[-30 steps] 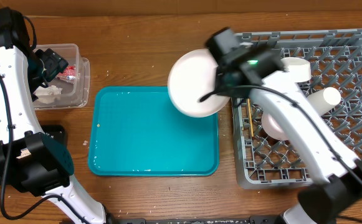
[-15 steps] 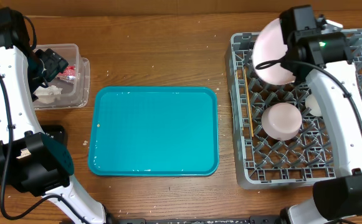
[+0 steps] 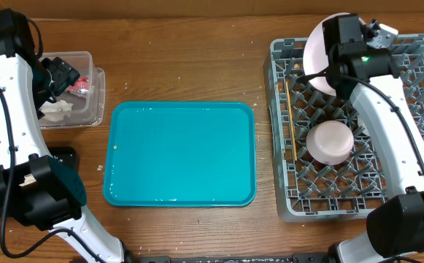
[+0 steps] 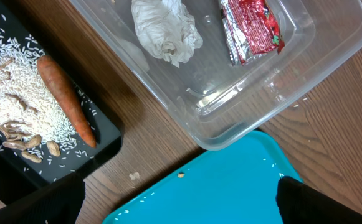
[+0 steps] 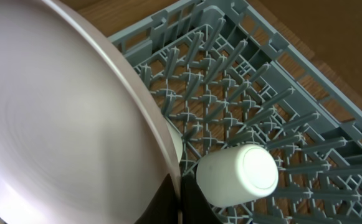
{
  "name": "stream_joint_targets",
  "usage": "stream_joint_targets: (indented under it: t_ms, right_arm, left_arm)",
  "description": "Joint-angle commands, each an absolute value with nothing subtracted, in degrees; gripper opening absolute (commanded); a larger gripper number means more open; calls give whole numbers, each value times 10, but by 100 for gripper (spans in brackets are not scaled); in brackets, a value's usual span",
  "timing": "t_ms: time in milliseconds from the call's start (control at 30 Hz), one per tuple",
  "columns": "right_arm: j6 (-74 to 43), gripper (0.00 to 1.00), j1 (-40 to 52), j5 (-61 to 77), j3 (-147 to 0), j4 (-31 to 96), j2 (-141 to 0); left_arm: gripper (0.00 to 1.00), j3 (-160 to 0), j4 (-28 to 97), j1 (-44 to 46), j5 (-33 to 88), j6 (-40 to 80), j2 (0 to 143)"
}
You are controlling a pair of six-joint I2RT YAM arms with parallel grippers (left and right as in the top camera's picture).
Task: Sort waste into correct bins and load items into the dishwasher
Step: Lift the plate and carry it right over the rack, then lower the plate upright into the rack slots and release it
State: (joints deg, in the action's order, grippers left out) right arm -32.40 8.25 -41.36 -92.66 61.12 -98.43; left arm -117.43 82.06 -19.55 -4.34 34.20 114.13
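Plate, pinched by right gripper, hangs tilted over rack beside cup and bowl; left gripper spread.

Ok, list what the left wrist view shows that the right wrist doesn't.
Left wrist only: a crumpled white tissue and red crinkled snack wrapper in the clear plastic tub, an orange carrot and beige-white food scraps on the black tray, and a teal tray corner. Right wrist only: the large round white plate, small white cup, grey plastic dish rack. Both: the wooden tabletop.
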Motion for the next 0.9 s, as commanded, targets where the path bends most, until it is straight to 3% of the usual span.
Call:
stream_joint_targets:
  t_ms: [0,500,667,867]
  right_arm:
    - [-326,4,83,-441,-906,597,-982]
    - [-324,4,113,-443,-864,559,-985]
    - [-255,4,127,-463,-824,502,-985]
    - [-250,4,128,-513,-818,497,-985]
  left_arm:
    - [100,-1178,820,-199,-50,347,1131]
    - [100,-1178,820,-199,-51,347,1131]
    - [100,-1178,820,-199,-51,347,1131]
    - [100,-1178,820,-199,-51,347,1131]
